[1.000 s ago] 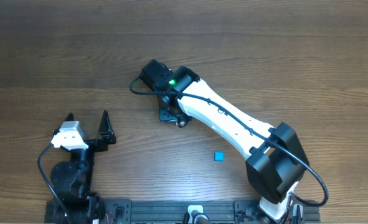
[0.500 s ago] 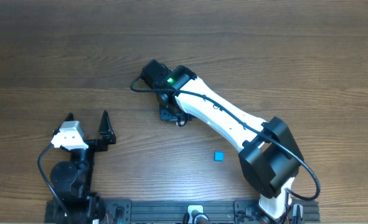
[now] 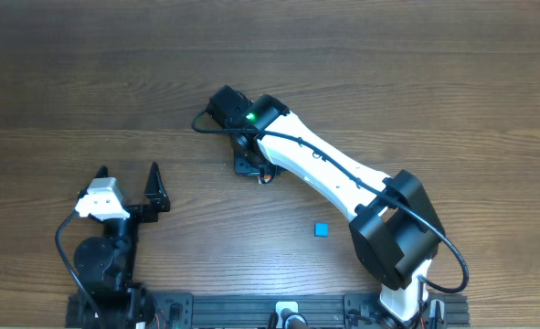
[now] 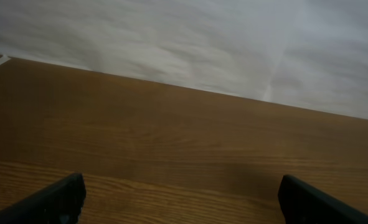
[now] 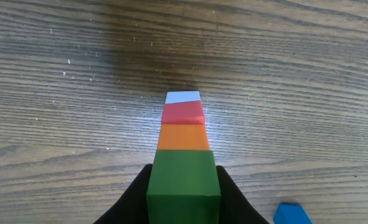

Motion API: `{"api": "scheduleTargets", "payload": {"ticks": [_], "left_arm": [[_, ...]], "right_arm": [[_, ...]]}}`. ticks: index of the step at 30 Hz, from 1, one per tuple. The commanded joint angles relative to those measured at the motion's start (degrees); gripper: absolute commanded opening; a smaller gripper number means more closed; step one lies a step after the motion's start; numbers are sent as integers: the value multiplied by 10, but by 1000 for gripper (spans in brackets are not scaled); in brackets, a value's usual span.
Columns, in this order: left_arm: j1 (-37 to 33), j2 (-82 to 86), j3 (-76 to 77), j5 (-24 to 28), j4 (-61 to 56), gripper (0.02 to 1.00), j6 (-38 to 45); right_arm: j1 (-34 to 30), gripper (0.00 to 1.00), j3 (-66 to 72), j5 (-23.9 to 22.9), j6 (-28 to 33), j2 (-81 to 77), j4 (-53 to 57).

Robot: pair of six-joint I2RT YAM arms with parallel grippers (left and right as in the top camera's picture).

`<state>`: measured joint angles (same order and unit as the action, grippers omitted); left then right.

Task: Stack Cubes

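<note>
A leaning column of cubes shows in the right wrist view: a white cube (image 5: 182,97) lowest, then a red cube (image 5: 184,113), an orange cube (image 5: 182,137) and a green cube (image 5: 184,180) on top. My right gripper (image 5: 184,198) is shut on the green cube, one finger on each side. In the top view the right gripper (image 3: 251,166) sits left of the table's centre and hides the column. A small blue cube (image 3: 321,229) lies alone nearer the arm bases, also at blue cube (image 5: 291,213). My left gripper (image 3: 129,179) stands open and empty at the near left.
The right arm's white link (image 3: 324,174) slants across the middle of the wooden table (image 3: 416,82). A pale wall (image 4: 184,37) rises beyond the table's far edge in the left wrist view.
The right arm's elbow and base link have swung slightly to the left, and its gripper has edged a little up the picture. The left arm has not moved.
</note>
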<state>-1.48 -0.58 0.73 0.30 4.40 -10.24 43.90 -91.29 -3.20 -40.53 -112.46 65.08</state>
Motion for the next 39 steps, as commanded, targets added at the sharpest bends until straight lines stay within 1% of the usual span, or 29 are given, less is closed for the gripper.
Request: {"api": "scheduleTargets", "payload": {"ticks": [1,5,13,39], "left_arm": [[-3,2,-4,8,-1,1000,9],[-3,2,-4,8,-1,1000,9],[-3,2,-4,8,-1,1000,9],[-3,2,-4,8,-1,1000,9]], "right_arm": [[-4,20,-9,-10,-5,-7,-2],[-4,29,-9,-10,-5,-10,-2],[-3,88,-9,-10,-5,-11,-2],[-3,128,-7,-9,-5,-11,-2]]}}
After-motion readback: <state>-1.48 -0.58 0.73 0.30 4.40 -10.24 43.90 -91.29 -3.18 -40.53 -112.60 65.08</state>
